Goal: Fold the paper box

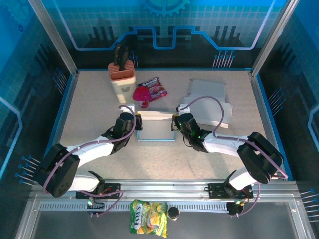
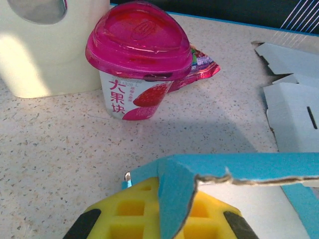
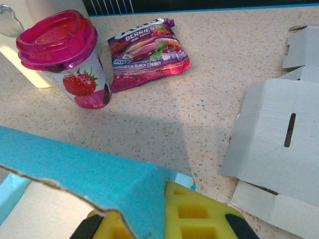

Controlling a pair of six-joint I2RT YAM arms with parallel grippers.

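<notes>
left tool (image 1: 136,122) and right tool (image 1: 175,123) are each clamping an end wall of the blue paper box (image 1: 155,132) between them; pink-lidded fruit cup (image 2: 137,59) sitting just ahead.

Showing sky blue outside and pale cream inside on the paper box (image 1: 155,127). Gleaming glossy magenta over the lid of the yogurt cup (image 2: 134,59), with red strawberries and pink lettering running across white below. Shining purple and pink on the berry sweets packet (image 3: 147,52). Reading plain grey-white on the flat cardboard (image 3: 279,139). Speckling beige with dark flecks across the table (image 1: 99,104).
</notes>
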